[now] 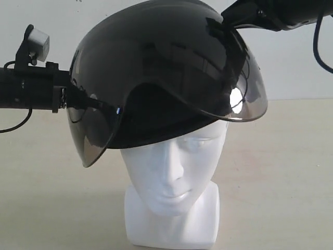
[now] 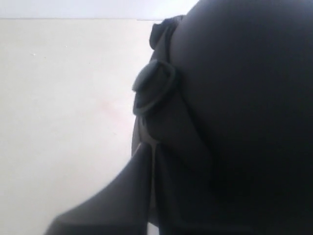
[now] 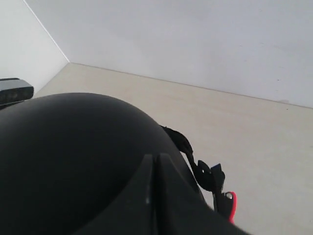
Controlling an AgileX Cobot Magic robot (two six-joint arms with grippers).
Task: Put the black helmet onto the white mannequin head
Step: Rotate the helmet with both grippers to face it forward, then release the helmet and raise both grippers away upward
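The black helmet (image 1: 156, 62) hangs tilted over the crown of the white mannequin head (image 1: 171, 166), hiding its forehead; its smoky visor (image 1: 96, 138) dips lower on the left. Whether it rests on the head I cannot tell. My left gripper (image 1: 73, 99) is shut on the helmet's left edge. My right gripper (image 1: 223, 23) is shut against its upper right side. In the left wrist view the gripper (image 2: 152, 152) pinches the helmet (image 2: 244, 98) beside a strap loop (image 2: 154, 88). In the right wrist view the gripper (image 3: 155, 159) rests against the shell (image 3: 73, 147); a buckle with a red tab (image 3: 227, 203) dangles.
The head stands on a beige tabletop (image 1: 291, 182) near the front edge, with a white wall (image 1: 291, 67) behind. The left arm (image 1: 26, 88) reaches in level from the left. From the top right the other arm (image 1: 270, 13) comes down.
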